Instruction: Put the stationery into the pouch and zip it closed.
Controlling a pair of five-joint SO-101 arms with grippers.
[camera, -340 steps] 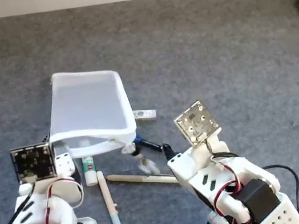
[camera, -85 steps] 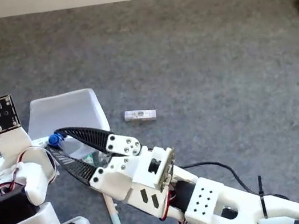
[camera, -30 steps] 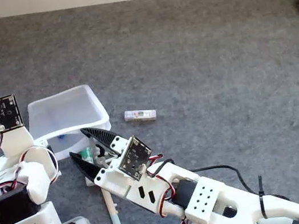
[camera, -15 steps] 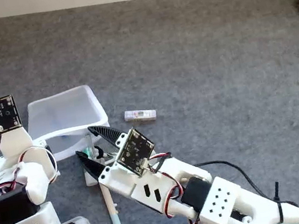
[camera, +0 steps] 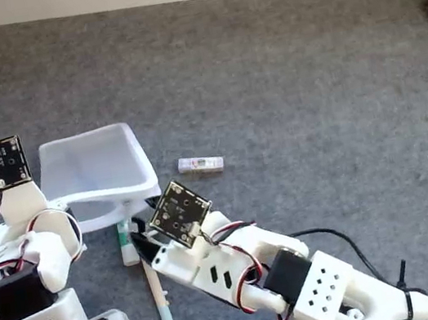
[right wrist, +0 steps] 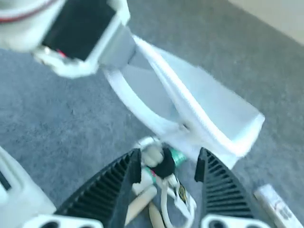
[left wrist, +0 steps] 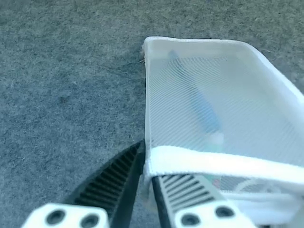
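Grey carpet (camera: 306, 69); left claw (left wrist: 145, 148) pinches pouch (left wrist: 228, 85) rim, right claw (right wrist: 169, 154) wide over stationery (right wrist: 164, 167), print unreadable.

pouch (camera: 91, 161) mouth open; right arm (camera: 241, 267), pen (camera: 163, 306) crowd front.

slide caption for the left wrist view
Left gripper clamped on the rim of the mesh pouch, a blue pen inside, grey carpet beneath.

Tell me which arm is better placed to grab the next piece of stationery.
Right. The right gripper, open, hangs over the loose stationery beside the pouch, while the left gripper is shut on the pouch's rim, busy holding it.
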